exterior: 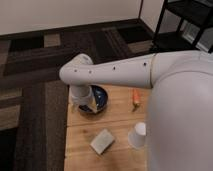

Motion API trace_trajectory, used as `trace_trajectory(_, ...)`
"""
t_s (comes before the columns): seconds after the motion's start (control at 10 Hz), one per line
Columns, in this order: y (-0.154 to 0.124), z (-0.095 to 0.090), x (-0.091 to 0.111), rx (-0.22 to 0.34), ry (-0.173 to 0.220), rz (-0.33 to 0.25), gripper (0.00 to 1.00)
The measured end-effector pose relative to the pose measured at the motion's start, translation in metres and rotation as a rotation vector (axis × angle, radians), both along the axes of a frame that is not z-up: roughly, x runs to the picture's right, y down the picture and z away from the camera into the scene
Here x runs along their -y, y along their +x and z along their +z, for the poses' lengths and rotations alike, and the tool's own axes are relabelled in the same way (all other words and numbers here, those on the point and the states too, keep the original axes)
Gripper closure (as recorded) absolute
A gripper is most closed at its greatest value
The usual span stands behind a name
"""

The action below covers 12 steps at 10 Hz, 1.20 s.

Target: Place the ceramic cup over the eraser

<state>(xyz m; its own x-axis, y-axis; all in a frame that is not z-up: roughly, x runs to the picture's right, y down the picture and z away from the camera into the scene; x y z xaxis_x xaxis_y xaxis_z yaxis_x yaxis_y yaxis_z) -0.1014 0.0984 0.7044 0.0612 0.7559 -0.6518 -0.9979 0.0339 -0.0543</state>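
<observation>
The white ceramic cup point(137, 135) stands on the wooden table point(117, 127) near its right side, partly behind my white arm. The black eraser is hidden or out of view. My arm reaches in from the right, bends at the elbow and points down at the table's far left. My gripper point(83, 102) is well above the table there, over the dark blue bowl point(101, 96) and mostly hidden by the wrist. It is well to the left of the cup and apart from it.
A pale grey-beige block point(102, 141) lies on the table in front of the bowl. An orange carrot point(135, 98) lies at the far right. Dark patterned carpet point(35, 100) surrounds the table. A black shelf point(182, 20) stands at the back right.
</observation>
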Motion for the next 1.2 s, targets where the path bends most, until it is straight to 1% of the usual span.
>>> trace_trajectory(1.0, 0.0000, 0.0000, 0.0000, 0.000, 0.000, 0.000, 0.35)
trace_trajectory(1.2, 0.0021, -0.0011, 0.0024, -0.004, 0.007, 0.002, 0.35)
